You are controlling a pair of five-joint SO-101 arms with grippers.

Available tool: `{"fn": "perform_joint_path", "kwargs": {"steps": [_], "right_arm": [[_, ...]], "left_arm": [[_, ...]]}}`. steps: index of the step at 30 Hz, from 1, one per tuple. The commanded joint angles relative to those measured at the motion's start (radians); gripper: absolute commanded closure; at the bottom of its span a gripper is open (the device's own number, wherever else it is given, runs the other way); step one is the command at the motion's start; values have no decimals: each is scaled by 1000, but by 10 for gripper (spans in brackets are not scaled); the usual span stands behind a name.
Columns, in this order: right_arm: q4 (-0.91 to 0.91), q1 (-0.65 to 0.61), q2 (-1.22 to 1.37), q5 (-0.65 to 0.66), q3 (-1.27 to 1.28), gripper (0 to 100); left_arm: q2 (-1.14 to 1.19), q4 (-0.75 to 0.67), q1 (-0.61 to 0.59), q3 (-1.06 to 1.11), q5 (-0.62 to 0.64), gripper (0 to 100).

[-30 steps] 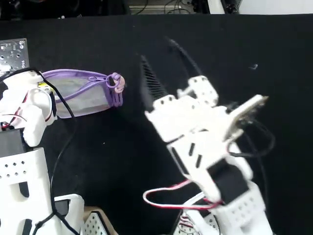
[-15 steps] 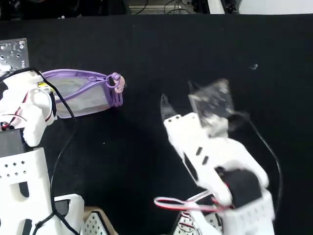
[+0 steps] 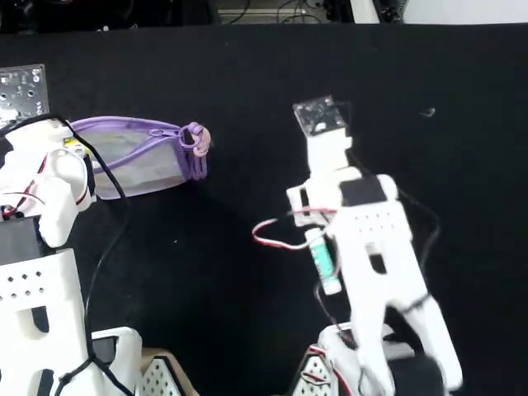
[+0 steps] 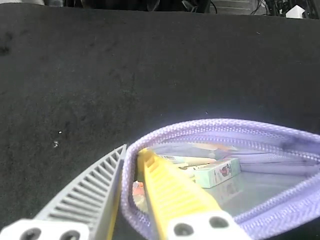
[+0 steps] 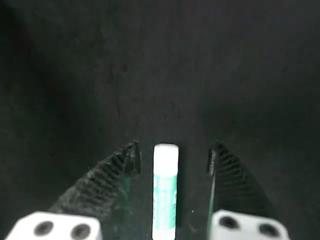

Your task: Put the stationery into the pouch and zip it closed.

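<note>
The purple pouch (image 3: 140,157) lies at the left of the black table with its zip open. My left gripper (image 4: 133,150) is shut on the pouch's rim (image 4: 225,127), yellow finger inside and grey finger outside. Inside lie a mint-green box (image 4: 217,172) and pens (image 4: 185,161). A white and green glue stick (image 3: 325,264) lies on the table at centre, partly under the right arm (image 3: 346,206). My right gripper (image 5: 175,152) is open and points down, one black finger on each side of the glue stick (image 5: 165,195) without touching it.
The pouch's zip pull with its rings (image 3: 196,139) sits at the end nearest the centre. A circuit board (image 3: 21,89) lies at the far left. A red and white cable (image 3: 276,239) loops off the right arm. The black table extends right and back.
The right arm has swung round from its low, leftward pose and now stands over the glue stick, which has come into sight. The left arm and the pouch have not moved.
</note>
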Motion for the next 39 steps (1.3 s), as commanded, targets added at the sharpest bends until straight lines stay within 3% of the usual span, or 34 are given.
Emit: {"fn": "perform_joint_path", "kwargs": {"steps": [1, 12, 21, 24, 28, 31, 34, 39], "right_arm": [[-9, 14, 114, 18, -4, 789], [-28, 14, 257, 195, 85, 790], [-203, 18, 386, 213, 125, 790], [-181, 20, 430, 213, 91, 814], [-153, 20, 473, 213, 44, 992], [-152, 20, 479, 213, 36, 954], [-110, 17, 479, 213, 1, 982], [133, 15, 479, 206, -268, 988]], "left_arm": [[29, 3, 28, 70, 6, 971], [29, 3, 33, 70, 6, 971], [29, 3, 30, 71, 6, 971], [29, 3, 33, 71, 6, 971], [29, 3, 35, 71, 6, 971], [29, 3, 35, 71, 6, 971], [29, 3, 35, 71, 6, 971], [29, 3, 35, 71, 6, 971]]}}
